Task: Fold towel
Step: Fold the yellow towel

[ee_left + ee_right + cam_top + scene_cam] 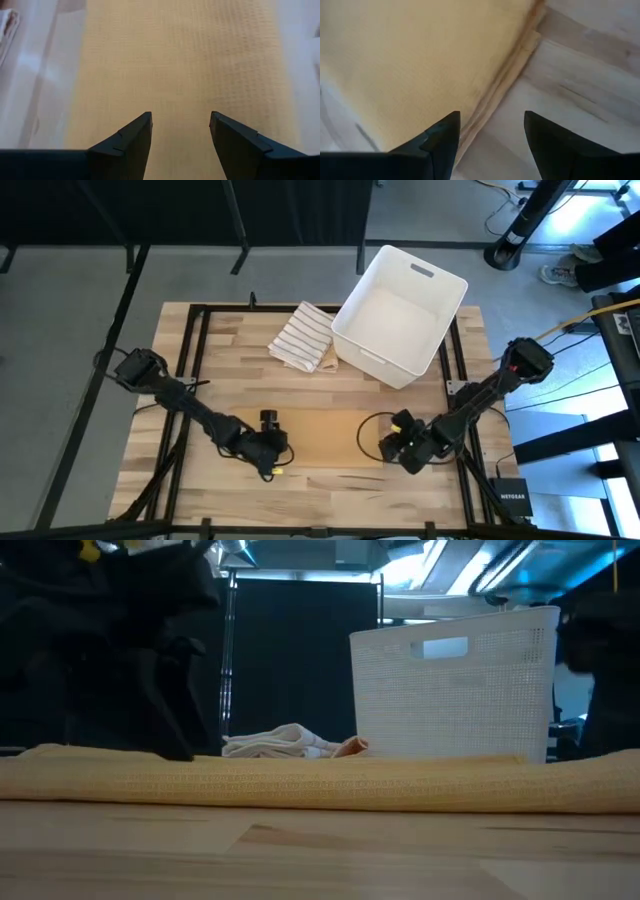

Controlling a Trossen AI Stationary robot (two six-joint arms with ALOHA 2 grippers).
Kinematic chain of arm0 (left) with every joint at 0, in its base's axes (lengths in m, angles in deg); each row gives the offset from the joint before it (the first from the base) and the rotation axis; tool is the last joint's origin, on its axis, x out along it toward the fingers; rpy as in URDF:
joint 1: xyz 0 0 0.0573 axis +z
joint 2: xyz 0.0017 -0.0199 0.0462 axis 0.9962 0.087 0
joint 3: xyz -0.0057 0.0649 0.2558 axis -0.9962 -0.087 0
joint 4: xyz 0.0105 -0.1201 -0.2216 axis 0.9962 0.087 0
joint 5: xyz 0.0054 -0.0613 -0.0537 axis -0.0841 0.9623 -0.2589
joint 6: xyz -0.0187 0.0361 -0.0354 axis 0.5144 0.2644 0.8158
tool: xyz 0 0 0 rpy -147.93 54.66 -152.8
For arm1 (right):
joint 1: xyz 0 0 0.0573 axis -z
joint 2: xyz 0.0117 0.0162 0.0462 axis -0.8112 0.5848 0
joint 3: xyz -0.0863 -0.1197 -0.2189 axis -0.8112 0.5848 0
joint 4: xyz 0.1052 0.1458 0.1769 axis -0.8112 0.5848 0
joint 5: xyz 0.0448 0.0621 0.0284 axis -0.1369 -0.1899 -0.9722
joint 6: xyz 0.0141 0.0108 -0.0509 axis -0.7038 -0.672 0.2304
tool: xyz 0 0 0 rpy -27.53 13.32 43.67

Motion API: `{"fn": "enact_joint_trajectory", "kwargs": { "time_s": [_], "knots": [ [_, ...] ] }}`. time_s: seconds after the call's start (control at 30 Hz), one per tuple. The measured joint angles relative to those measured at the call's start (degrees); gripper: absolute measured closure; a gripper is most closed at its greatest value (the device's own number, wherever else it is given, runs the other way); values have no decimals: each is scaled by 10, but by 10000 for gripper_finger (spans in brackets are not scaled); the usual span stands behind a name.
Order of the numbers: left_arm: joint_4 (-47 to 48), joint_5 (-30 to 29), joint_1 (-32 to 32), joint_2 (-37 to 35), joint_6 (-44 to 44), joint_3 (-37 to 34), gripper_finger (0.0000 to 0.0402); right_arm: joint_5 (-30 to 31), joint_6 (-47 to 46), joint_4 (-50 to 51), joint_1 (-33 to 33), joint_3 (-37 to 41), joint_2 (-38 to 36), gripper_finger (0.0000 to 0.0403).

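Observation:
A tan towel (pixel 325 438) lies flat on the wooden table as a folded strip between my two arms. In the low view the towel (pixel 320 785) stretches across the whole width. My left gripper (pixel 268 450) stands at its left end, open. In the left wrist view the gripper (pixel 181 135) points down at the towel's surface (pixel 180 60). My right gripper (pixel 395 445) stands at the towel's right end, also open. In the right wrist view the gripper (pixel 492 135) straddles the towel's layered edge (pixel 505 85) from above. Whether either one touches the cloth does not show.
A white perforated basket (pixel 400 310) stands at the far right of the table, and a striped cloth (pixel 303 338) lies bunched next to it on its left. Bare wood runs along the near edge (pixel 320 500). Black frame rails border the table.

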Motion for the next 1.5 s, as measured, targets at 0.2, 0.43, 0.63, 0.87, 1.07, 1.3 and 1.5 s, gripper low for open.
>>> {"fn": "enact_joint_trajectory", "kwargs": {
  "time_s": [0.2,0.43,0.63,0.87,1.07,1.3,1.5],
  "knots": [
    [-17,0,3,21,-16,0,210,23,-41,-151,1,83,0,180],
    [-18,0,3,26,-15,0,210,21,-82,-172,17,100,1,180],
    [-18,0,3,26,-16,0,210,-13,-55,-187,51,99,14,180],
    [-19,0,3,26,-17,0,210,-1,11,-266,79,100,52,182],
    [-87,1,9,26,-56,0,210,8,39,-278,81,101,64,246],
    [-187,43,52,26,-121,0,210,11,109,-320,82,104,68,388],
    [-236,87,102,28,-149,0,210,13,112,-328,82,104,68,383]
  ]
}}
